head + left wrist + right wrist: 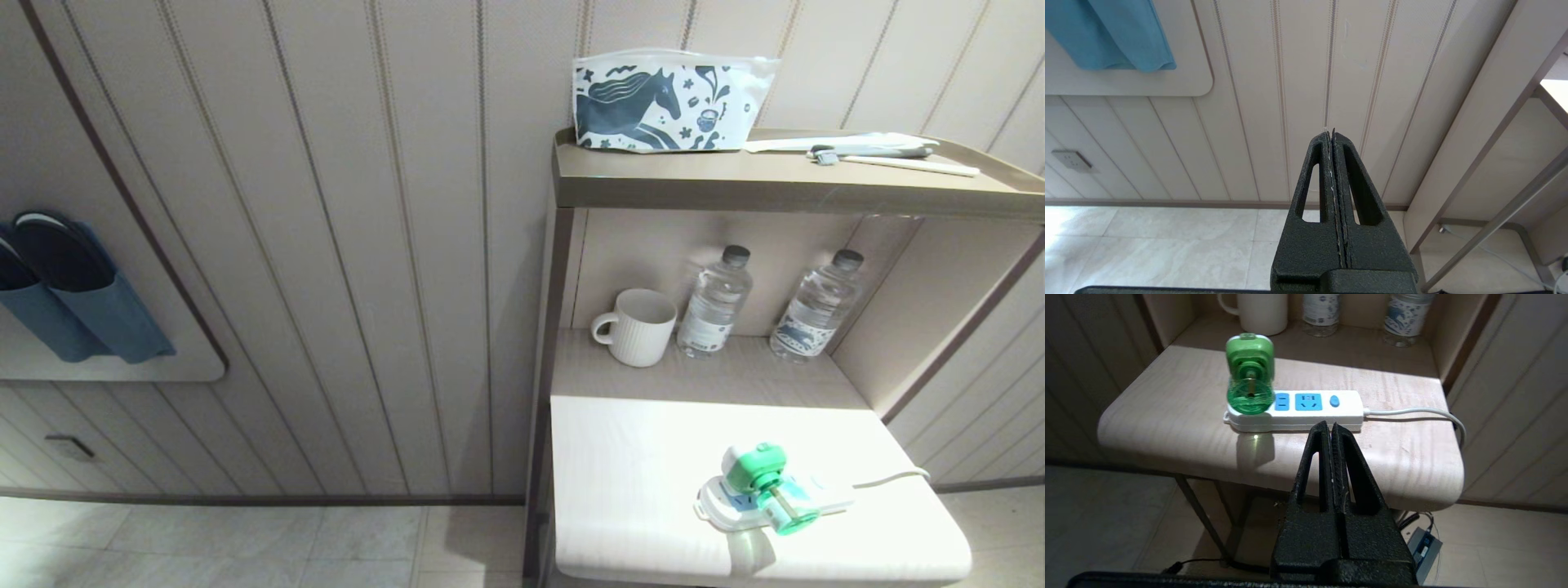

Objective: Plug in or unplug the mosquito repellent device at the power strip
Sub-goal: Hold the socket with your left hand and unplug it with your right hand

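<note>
A: Where is the small white-and-green plastic mosquito repellent device [1249, 373]?

B: Seated in the end socket of the long flat white power strip [1306, 410], which lies on the pale wooden tabletop [1167, 416] near its front edge.

A: And the arms?

B: The right gripper [1331, 430] hangs in front of the tabletop, fingers pressed together and empty. The left gripper [1333, 139] is likewise closed, facing the wall.

A: Risk?

B: I judge the strip is loose; pulling the device could drag it off the edge.
</note>
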Available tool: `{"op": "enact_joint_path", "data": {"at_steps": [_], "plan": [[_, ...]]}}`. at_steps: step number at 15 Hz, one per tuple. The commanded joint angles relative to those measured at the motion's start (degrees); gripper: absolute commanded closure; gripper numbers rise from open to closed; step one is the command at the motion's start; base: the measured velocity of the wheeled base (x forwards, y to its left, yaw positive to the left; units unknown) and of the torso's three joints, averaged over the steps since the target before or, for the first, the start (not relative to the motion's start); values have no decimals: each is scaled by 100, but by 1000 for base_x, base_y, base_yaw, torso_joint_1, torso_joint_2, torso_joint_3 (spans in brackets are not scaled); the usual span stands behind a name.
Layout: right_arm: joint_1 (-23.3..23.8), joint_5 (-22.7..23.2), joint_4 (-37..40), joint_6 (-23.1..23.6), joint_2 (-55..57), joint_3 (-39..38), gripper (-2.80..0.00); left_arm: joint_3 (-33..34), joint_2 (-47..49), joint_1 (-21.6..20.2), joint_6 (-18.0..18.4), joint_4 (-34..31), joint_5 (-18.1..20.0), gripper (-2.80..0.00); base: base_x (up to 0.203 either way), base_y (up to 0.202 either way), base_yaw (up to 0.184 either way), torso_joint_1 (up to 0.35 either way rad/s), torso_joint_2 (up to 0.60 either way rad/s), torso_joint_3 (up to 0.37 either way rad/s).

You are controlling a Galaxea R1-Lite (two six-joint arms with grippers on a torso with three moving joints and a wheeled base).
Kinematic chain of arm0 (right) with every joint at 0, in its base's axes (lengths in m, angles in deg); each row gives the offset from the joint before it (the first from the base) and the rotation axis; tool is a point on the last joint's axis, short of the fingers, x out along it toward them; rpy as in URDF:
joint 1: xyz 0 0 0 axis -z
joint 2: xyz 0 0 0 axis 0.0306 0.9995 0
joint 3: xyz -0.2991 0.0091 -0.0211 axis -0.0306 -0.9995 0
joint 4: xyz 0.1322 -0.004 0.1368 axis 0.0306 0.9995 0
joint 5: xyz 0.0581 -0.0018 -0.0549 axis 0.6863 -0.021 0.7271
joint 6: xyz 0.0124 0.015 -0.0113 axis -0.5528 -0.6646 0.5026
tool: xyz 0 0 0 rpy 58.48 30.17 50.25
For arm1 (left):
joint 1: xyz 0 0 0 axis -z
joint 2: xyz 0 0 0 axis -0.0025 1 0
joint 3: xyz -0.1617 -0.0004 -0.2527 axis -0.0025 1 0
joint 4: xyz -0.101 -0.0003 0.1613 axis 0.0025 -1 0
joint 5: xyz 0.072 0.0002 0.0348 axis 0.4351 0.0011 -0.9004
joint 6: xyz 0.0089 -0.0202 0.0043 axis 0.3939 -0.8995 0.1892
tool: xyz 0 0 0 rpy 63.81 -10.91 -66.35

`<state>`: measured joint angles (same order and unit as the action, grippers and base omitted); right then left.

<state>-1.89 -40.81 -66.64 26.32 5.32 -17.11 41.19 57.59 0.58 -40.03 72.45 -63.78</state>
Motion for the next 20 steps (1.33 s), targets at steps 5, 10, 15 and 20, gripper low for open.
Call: {"op": "enact_joint_path", "data": {"at_steps": [5,10,15,20], "plan": [[-4,-327,147,-131,-119,-146,0,6,-3,0,0,0,0,0,0,0,0,0,0,0],[5,-353,147,-174,-119,-146,0,4,-3,0,0,0,0,0,0,0,0,0,0,0],[5,-344,147,-148,-119,-146,0,-2,-3,0,0,0,0,0,0,0,0,0,0,0],[5,-336,147,-148,-128,-146,0,-3,-3,0,0,0,0,0,0,0,0,0,0,0]]}}
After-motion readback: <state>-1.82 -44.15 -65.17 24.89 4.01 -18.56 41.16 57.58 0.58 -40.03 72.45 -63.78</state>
